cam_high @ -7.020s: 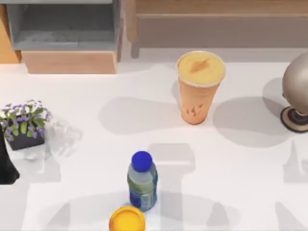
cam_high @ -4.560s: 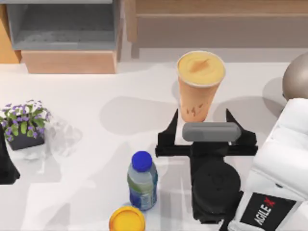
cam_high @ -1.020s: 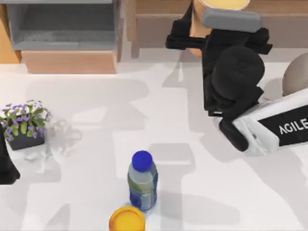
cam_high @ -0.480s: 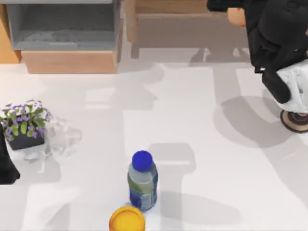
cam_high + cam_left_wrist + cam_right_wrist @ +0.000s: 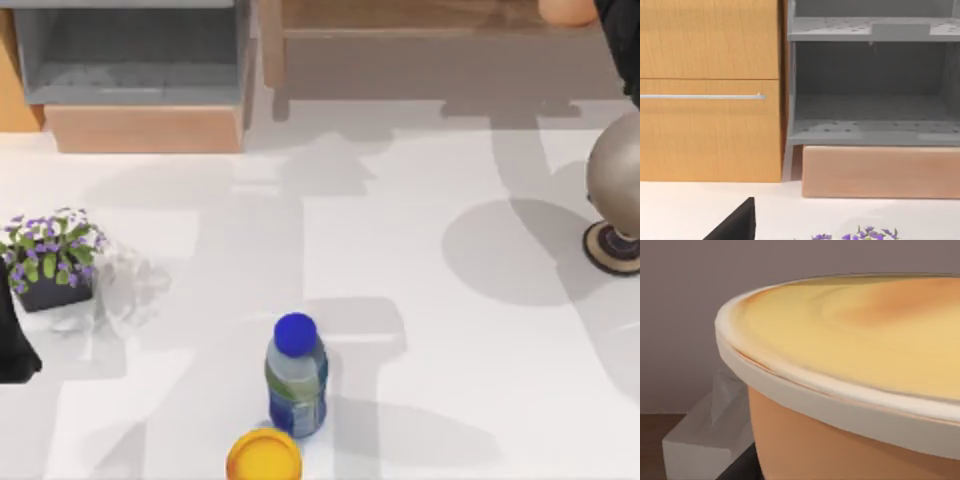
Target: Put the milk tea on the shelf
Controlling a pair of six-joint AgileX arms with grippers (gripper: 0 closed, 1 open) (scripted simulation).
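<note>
The milk tea, an orange-tan cup with a pale rim and creamy yellow top, looms close in the right wrist view. From above, its tan base shows at the far right over the top board of the light-wood shelf. My right gripper is shut on the cup, one dark finger lying against its side. The black right arm hangs at the top view's right edge. At the table's left edge my left gripper is parked, and its dark finger shows in the left wrist view.
A blue-capped bottle and a small round yellow-topped thing stand at the front middle. A potted purple flower sits at the left. A grey-lined wooden box stands at the back left, and a round grey object at the right.
My right arm has carried the milk tea farther back and to the right, up over the shelf, until most of the arm left the top view. The left arm stayed still.
</note>
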